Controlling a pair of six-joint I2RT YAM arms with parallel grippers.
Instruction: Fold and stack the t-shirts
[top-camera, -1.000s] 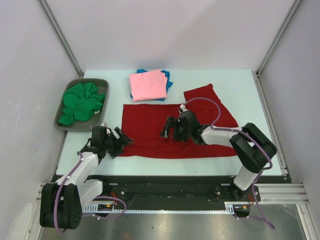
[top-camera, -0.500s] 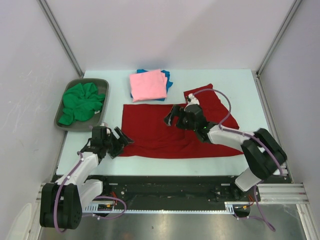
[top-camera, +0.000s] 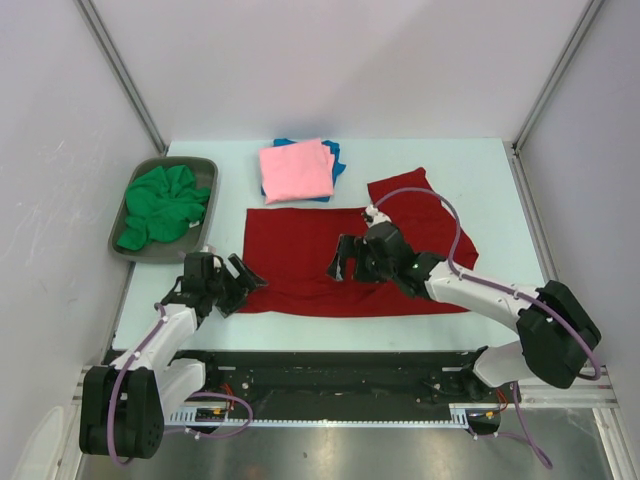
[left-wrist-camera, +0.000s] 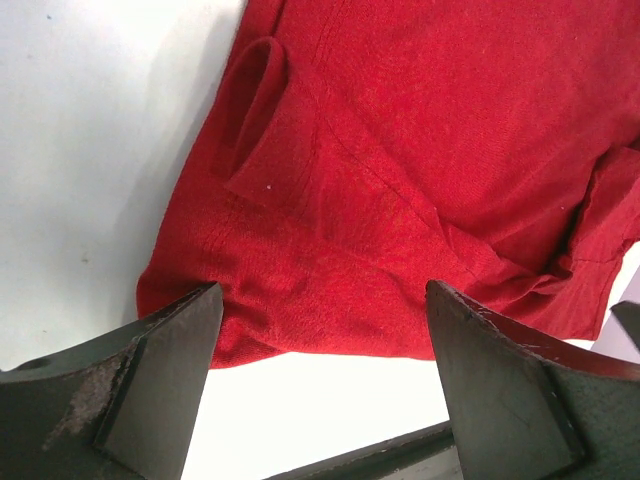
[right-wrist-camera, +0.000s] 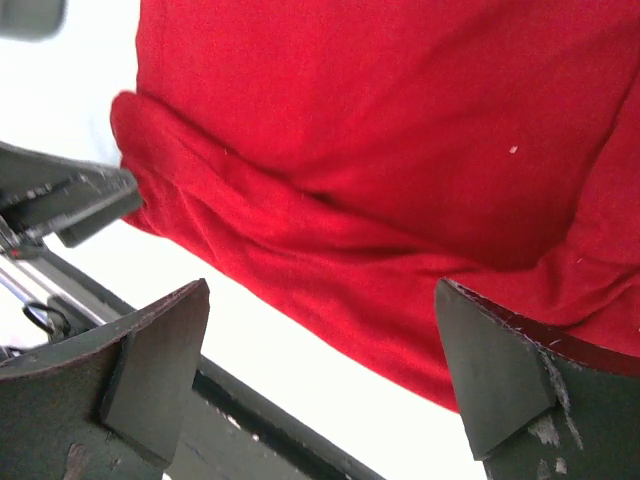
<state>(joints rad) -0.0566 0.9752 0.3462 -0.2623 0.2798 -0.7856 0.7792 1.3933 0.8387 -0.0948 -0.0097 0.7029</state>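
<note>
A dark red t-shirt (top-camera: 300, 260) lies spread across the middle of the table, one sleeve (top-camera: 415, 195) at the back right. It fills the left wrist view (left-wrist-camera: 420, 150) and the right wrist view (right-wrist-camera: 400, 130). My left gripper (top-camera: 240, 283) is open and empty at the shirt's near left corner. My right gripper (top-camera: 343, 262) is open and empty, hovering over the shirt's middle near its front edge. A folded pink t-shirt (top-camera: 296, 170) lies on a blue one (top-camera: 333, 152) at the back. A green t-shirt (top-camera: 163, 205) is bunched in the tray.
A grey tray (top-camera: 205, 168) stands at the table's left edge. Metal frame posts run along both sides. The table's near edge and a black rail (top-camera: 340, 365) lie just below the red shirt.
My right gripper moved back over the shirt, then came forward toward its near edge. The left arm has not moved. The shirt's right side shifted slightly.
</note>
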